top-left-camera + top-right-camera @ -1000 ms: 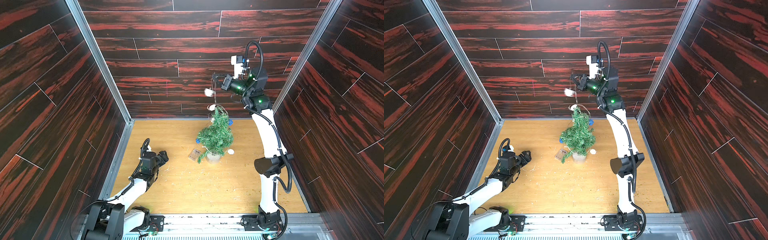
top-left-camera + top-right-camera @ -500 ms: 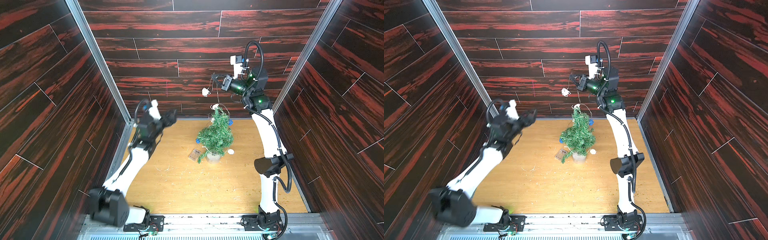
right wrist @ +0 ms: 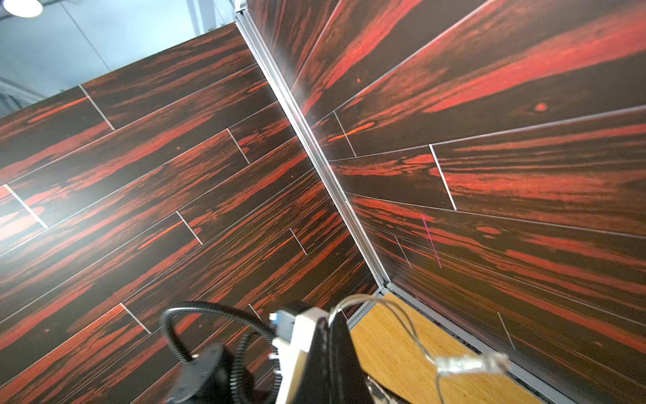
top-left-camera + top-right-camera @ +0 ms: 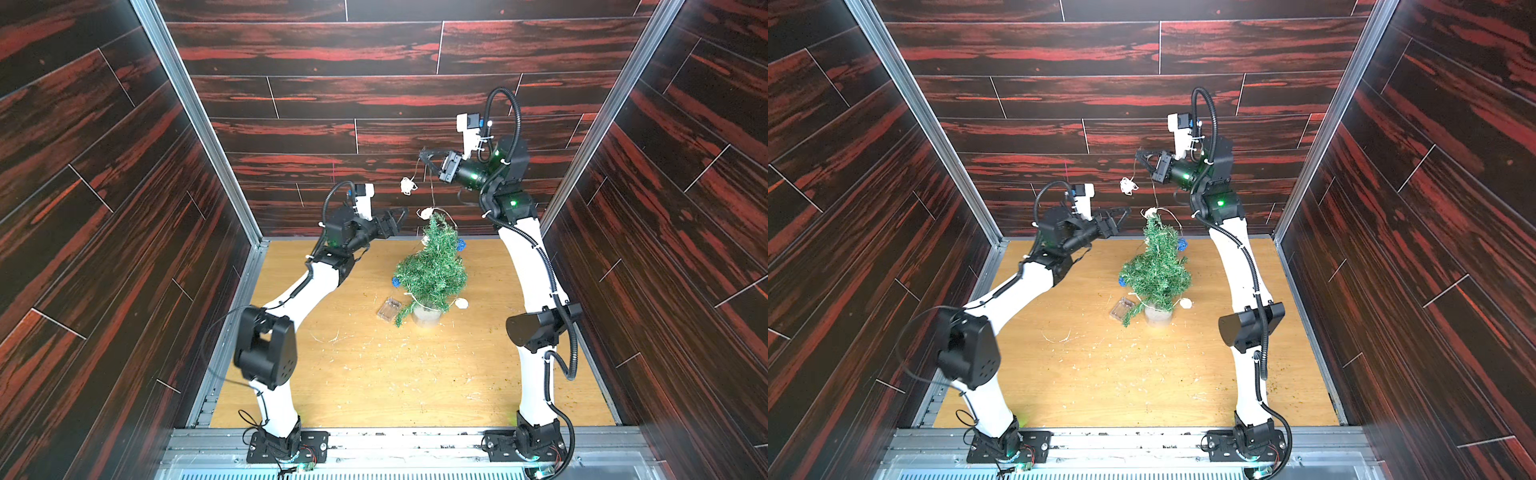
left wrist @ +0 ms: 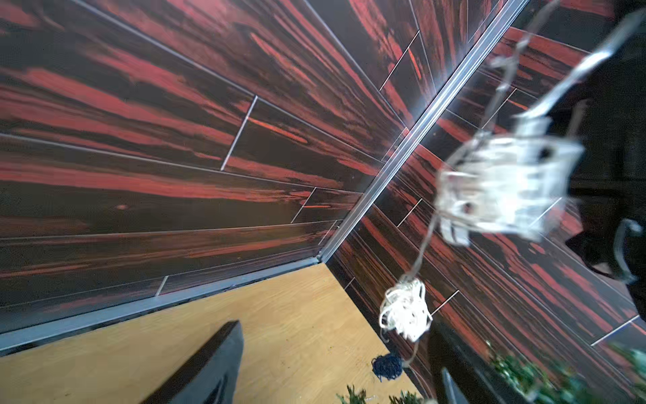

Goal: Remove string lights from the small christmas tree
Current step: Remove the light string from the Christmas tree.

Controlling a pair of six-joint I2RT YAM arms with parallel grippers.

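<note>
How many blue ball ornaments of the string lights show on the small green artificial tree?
2. One blue ball ornament hangs near the top of the small green tree, toward the right arm; the other sits lower, toward the left arm. Branches may hide more.

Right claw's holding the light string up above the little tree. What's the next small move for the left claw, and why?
Probably ease the left claw forward onto the string lights where they hang between the right claw and the treetop, then close. It stands open and empty beside the tip, and the wire runs on down round the small christmas tree.
</note>
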